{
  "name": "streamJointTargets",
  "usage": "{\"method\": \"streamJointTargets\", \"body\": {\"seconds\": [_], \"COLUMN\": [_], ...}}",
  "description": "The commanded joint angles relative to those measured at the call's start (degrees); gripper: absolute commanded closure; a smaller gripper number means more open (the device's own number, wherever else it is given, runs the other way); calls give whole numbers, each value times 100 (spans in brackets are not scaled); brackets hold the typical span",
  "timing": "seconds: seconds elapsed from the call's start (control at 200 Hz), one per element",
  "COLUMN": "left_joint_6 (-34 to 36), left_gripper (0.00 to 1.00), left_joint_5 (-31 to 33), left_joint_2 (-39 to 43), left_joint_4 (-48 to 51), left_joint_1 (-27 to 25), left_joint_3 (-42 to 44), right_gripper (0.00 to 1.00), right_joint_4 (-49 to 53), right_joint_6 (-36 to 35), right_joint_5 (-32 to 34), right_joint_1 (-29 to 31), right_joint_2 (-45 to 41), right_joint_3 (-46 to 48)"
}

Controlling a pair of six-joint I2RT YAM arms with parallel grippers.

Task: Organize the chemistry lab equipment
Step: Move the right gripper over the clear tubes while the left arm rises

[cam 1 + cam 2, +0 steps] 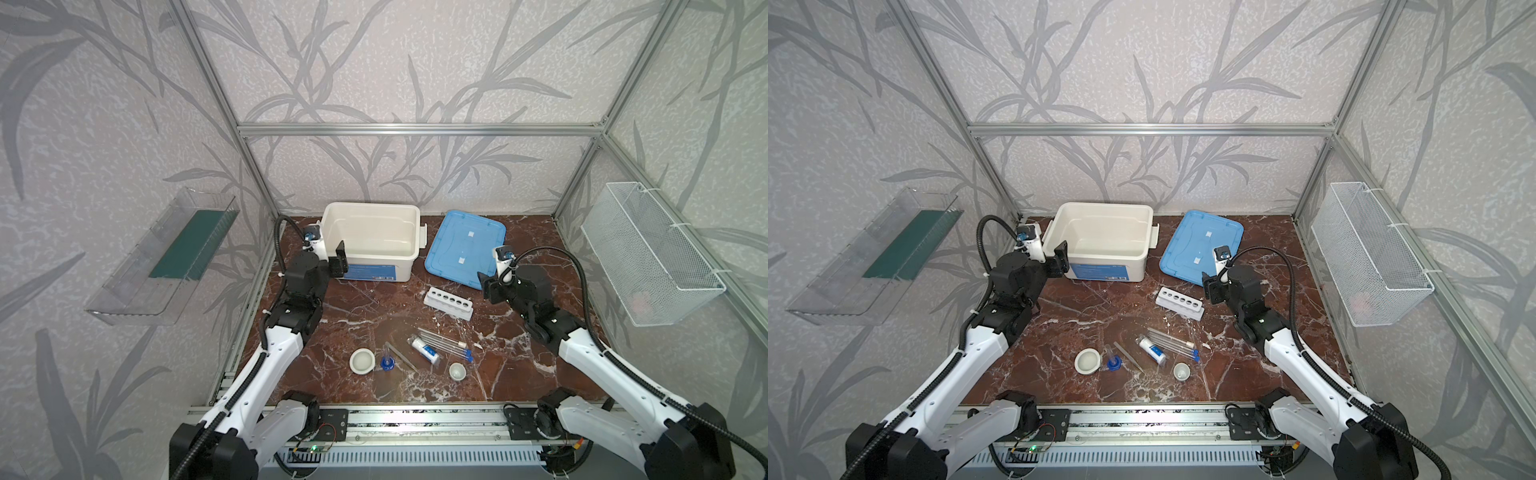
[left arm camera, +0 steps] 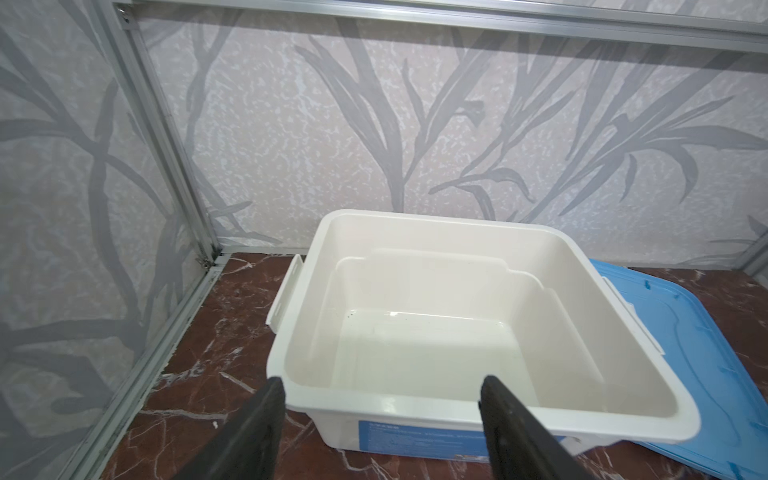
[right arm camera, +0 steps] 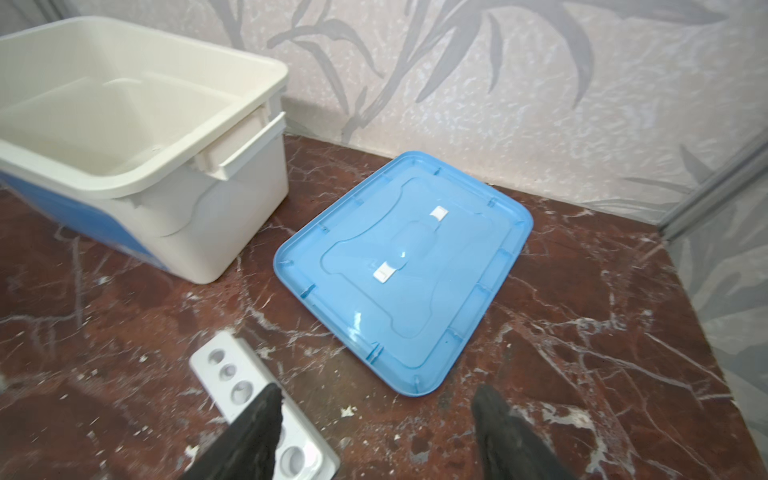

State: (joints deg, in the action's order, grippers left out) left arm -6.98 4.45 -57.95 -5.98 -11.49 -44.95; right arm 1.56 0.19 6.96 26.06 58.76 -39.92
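The chemistry lab equipment lies loose near the front of the marble table in both top views: capped clear test tubes (image 1: 446, 343), a white blue-labelled bottle (image 1: 424, 350), metal tweezers (image 1: 401, 356), a blue-based clear cylinder (image 1: 387, 360) and two white cups (image 1: 362, 360) (image 1: 456, 371). My left gripper (image 2: 384, 386) hovers open at the near left corner of the white bin (image 2: 415, 409), holding nothing. My right gripper (image 3: 378, 395) stands open over bare table between the white rack (image 3: 226, 370) and the blue lid (image 3: 407, 266), far from the equipment.
The empty white bin (image 1: 374, 239) stands at the back, with the blue lid (image 1: 465, 247) lying flat to its right. The six-hole rack (image 1: 449, 303) lies mid-table. A clear shelf (image 1: 166, 257) hangs on the left wall, a wire basket (image 1: 648, 253) on the right.
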Motion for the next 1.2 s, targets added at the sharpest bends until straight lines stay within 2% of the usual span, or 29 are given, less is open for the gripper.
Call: {"method": "streamJointTargets", "body": {"seconds": [0.0,0.22,0.33,0.46,0.775,1.195], "left_joint_6": [-320,17,237,409,609,610], "left_gripper": [26,26,25,24,24,24], "left_joint_5": [-1069,-2286,-2638,-2993,-3229,-3320], "left_joint_2": [23,337,589,790,750,729], "left_joint_4": [1343,2726,2999,3015,3079,3042], "left_joint_1": [-68,-117,-126,-135,-157,-161], "left_joint_3": [-447,-645,-480,-304,-269,-269], "right_gripper": [32,46,53,56,57,59], "right_joint_4": [1244,2527,2926,3128,3311,3248], "right_joint_6": [-12,-318,-417,-467,-181,-85], "right_joint_5": [-410,-800,-859,-756,-885,-906], "right_joint_1": [486,1356,1561,1654,1788,1806], "right_joint_2": [83,521,829,1280,2190,2880], "right_joint_3": [-409,-1000,-1114,-1182,-1339,-1473]}}
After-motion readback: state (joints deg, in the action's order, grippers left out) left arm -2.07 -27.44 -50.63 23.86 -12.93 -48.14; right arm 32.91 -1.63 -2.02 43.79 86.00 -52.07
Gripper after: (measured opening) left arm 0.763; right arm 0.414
